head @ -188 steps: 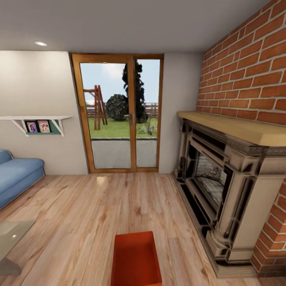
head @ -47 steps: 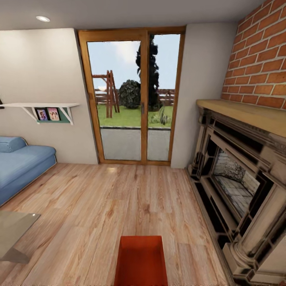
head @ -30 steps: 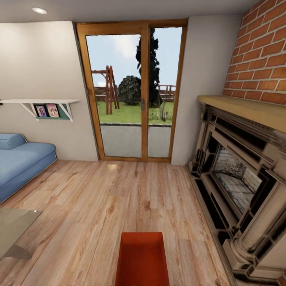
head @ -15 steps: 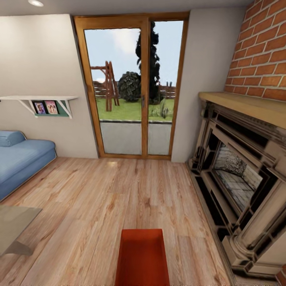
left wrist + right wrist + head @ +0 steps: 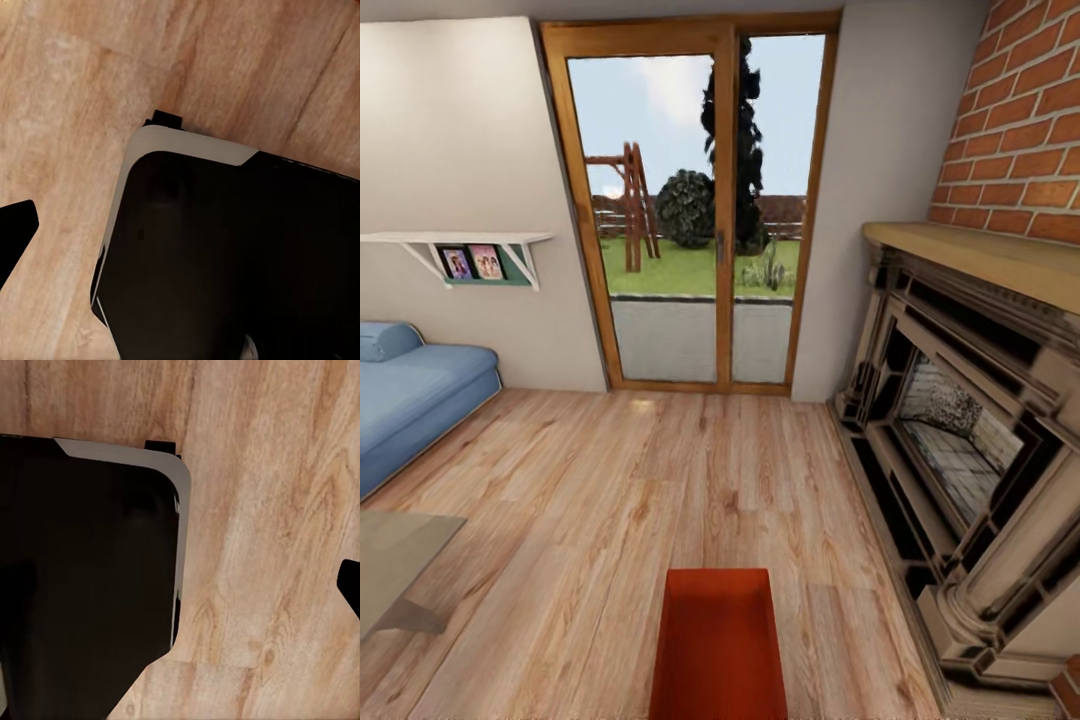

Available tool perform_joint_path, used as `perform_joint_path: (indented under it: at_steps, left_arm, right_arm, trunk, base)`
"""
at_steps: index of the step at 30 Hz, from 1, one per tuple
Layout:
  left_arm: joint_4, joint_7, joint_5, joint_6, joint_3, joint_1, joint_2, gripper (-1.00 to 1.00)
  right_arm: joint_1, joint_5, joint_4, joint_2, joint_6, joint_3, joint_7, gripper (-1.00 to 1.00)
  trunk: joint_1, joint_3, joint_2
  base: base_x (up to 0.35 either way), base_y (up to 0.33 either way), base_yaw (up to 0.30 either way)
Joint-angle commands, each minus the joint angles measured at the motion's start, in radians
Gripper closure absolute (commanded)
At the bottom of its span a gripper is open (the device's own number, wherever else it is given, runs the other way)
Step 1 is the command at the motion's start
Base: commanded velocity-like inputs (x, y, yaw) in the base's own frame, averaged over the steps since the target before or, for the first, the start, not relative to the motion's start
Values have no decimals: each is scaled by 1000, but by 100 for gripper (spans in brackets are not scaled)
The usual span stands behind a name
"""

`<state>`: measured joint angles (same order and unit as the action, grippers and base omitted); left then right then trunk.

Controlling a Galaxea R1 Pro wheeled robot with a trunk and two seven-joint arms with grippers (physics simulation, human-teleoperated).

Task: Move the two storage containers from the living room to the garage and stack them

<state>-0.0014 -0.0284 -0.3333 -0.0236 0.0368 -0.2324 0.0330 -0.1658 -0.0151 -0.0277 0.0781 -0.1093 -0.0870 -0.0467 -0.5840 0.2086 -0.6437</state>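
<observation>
One orange-red open-top storage container [image 5: 718, 645] lies lengthwise at the bottom middle of the head view, over the light wood plank floor [image 5: 690, 480] of the living room. Its near end is cut off by the picture's edge, and what it rests on is hidden. The second container is out of view. In the left wrist view one black fingertip [image 5: 15, 236] pokes in at the edge over the planks, beside the robot's black base [image 5: 240, 262]. The right wrist view has a black fingertip [image 5: 351, 583] at its edge, with nothing between the fingers.
Wood-framed glass doors [image 5: 700, 200] stand straight ahead. The ornate stone fireplace [image 5: 970, 440] and its brick wall [image 5: 1020, 120] run along the right. A blue sofa [image 5: 410, 390] and a glass table corner [image 5: 395, 555] are at the left, under a wall shelf [image 5: 460, 250].
The camera has moved forward: the glass doors and fireplace loom larger and nearer. The container has kept its place at the bottom of the view.
</observation>
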Motion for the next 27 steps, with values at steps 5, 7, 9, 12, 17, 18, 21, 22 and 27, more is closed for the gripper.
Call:
perform_joint_path:
  at_steps: [5,7,9,12,17,18,21,22,27]
  left_arm:
    - [-7,-4,2,-4,2,-1,-2,-100]
    - [-12,-4,3,-4,2,-1,-2,-100]
    - [-13,-4,4,-3,4,-1,-1,-100]
    - [-12,-4,5,-3,6,-1,-1,-100]
    - [-14,-4,6,-3,6,-1,-2,-100]
    - [-15,-4,6,-3,6,-1,-2,-100]
    - [-14,-4,6,-3,7,-1,-2,-100]
    - [-14,-4,6,-3,7,-1,-2,-100]
    - [-14,-4,7,-3,8,-1,-2,-100]
  right_arm:
    - [-1,-2,-3,0,-6,-8,-6,-100]
    - [-1,-2,-3,0,-6,-7,-4,-100]
    - [-1,-3,-3,1,-7,-7,-4,-100]
    - [-1,-3,-3,2,-8,-7,-4,-100]
    - [-1,-3,-3,0,-8,-7,-4,-100]
    - [-1,-3,-3,1,-8,-7,-4,-100]
    - [-1,-3,-3,1,-9,-7,-5,-100]
    - [-1,-3,-3,1,-8,-7,-6,-100]
    - [-1,-2,-3,0,-6,-7,-17,-100]
  trunk:
    - [0,10,-1]
    - [0,13,-1]
    - [0,16,-1]
    - [0,21,-1]
    - [0,29,-1]
    - [0,30,-1]
    - [0,35,-1]
    - [0,37,-1]
    - [0,45,-1]
  base:
    - [0,0,0]
    - [0,0,0]
    - [0,0,0]
    - [0,0,0]
    - [0,0,0]
    - [0,0,0]
    - [0,0,0]
    - [0,0,0]
    - [0,0,0]
